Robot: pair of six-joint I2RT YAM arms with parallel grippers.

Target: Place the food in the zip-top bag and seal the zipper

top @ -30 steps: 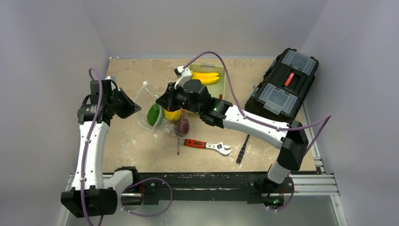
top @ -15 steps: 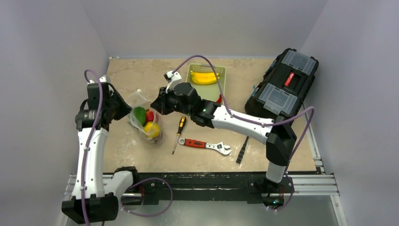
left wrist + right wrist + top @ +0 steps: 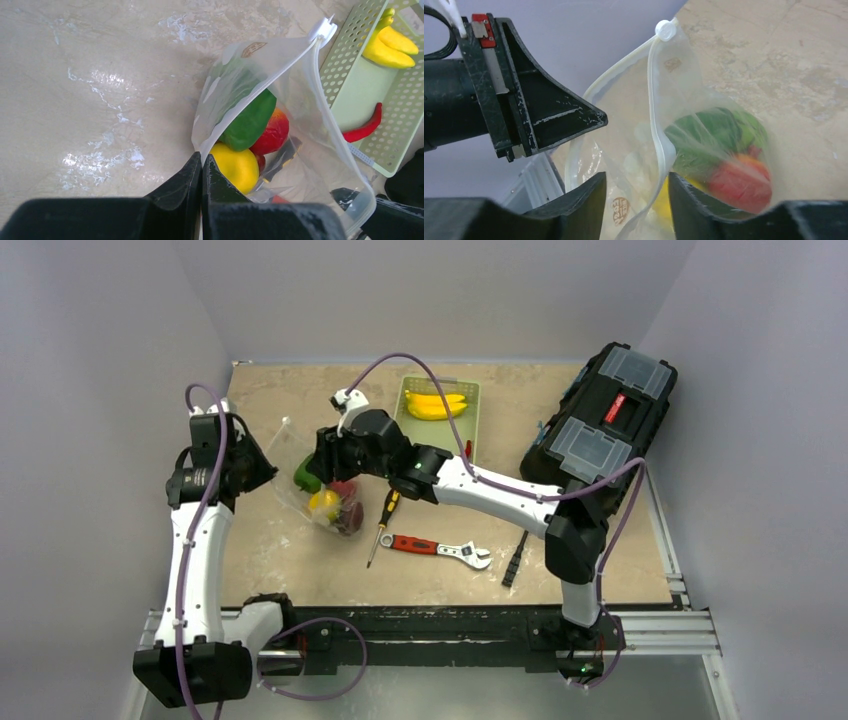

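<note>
Two robot arms work at a clear dotted zip-top bag point(image 3: 227, 85) resting toward the left side of a beige table point(image 3: 100, 75); the left gripper point(image 3: 201, 167) has its fingers pressed together on one lip of the bag's mouth, holding that edge up; the right gripper point(image 3: 636, 192) has its fingers apart, with the pale zipper point(image 3: 655, 115) and a fold of film running loosely through the gap, clamped by neither finger; some of the food is already inside, a green pepper point(image 3: 248, 120), a red fruit point(image 3: 274, 131) and a yellow fruit point(image 3: 240, 167) bunched toward the bottom, while yellow bananas point(image 3: 392, 42) and a red chilli point(image 3: 362, 131) lie in the pale green basket point(image 3: 360, 85) farther back on the table; the white slider point(image 3: 665, 30) sits at the far end of the zipper, and the mouth gapes between the two grippers. Likely troubles: with only one lip pinned, the weight of the fruit may drag the film out of the left fingers, or the free lip may sag and narrow the mouth before the rest of the food arrives; if the right fingers close where they are, they could catch film rather than the strip, or press the tracks askew so the seal skips; a sideways pull might tip the bag and roll fruit out toward the screwdriver point(image 3: 381, 523) just beside it.
</note>
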